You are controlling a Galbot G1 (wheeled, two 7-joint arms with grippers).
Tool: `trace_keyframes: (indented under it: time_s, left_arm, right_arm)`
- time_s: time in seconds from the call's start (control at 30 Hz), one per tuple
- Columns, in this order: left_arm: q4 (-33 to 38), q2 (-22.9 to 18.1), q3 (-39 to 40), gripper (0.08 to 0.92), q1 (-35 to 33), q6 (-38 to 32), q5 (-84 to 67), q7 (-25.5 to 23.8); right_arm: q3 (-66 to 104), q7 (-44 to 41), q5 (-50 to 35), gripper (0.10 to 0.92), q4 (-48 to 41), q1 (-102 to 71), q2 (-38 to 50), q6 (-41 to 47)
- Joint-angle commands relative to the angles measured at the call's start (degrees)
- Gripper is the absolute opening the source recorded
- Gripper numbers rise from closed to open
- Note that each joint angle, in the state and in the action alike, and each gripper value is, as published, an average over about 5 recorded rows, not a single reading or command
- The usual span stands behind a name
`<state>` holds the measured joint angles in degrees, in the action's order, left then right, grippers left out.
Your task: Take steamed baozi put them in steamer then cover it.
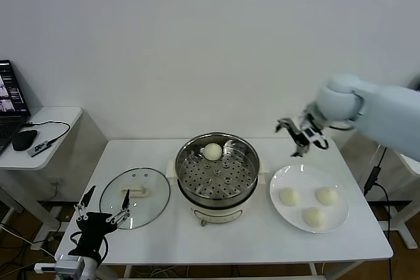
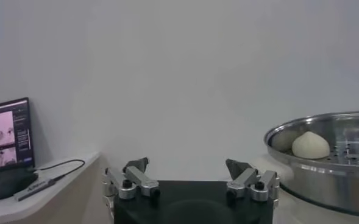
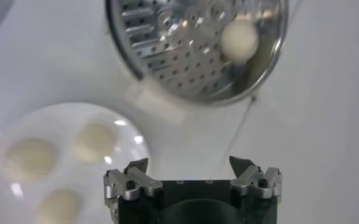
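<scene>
I am looking at a job about a quarter done. One baozi (image 1: 212, 151) is sitting on the perforated tray at the far side of the steamer (image 1: 217, 170), and three more baozi (image 1: 289, 196) are waiting on the white plate (image 1: 283, 216) to the right of it. My right hand (image 1: 303, 134) is hanging in the air above the far edge of that plate, fingers spread wide and carrying nothing, between the steamer and the plate as its own camera shows. I am judging that it is lined up to go down for the next bun. The cover (image 1: 134, 197) is lying flat on the surface to the left of the steamer, not yet on. My left hand (image 1: 102, 215) is parked near the cover's near rim, also spread and empty, so three transfers and the lidding are remaining.
</scene>
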<state>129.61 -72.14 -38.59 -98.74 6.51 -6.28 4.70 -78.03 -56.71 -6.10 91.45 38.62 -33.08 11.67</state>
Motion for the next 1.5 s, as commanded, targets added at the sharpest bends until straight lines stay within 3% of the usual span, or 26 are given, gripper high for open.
trace_keyframes:
  time_s: [0.03,0.43,1.13,1.5]
  left_arm:
    - [-0.46,0.65,-0.48,0.823,0.74,0.48,-0.23,0.09]
    - [-1.90,0.80,-0.80,0.823,1.86,0.71,0.01,0.12]
    - [-2.40,0.96,-1.58,0.823,1.87,0.76,0.16,0.10]
    - [-2.65,0.59,-1.68,0.823,1.90,0.73,0.29,0.17]
  right_arm:
    - [2.57,-0.82,0.63,0.823,4.81,-9.28,10.29,5.79]
    - [19.47,0.88,5.29,0.823,-5.12,-31.93,5.16,6.13]
    - [24.89,2.61,9.06,0.819,-18.09,-40.04,-7.98,4.76]
    - [26.08,2.51,9.92,0.723,-19.33,-41.35,-9.50,5.18]
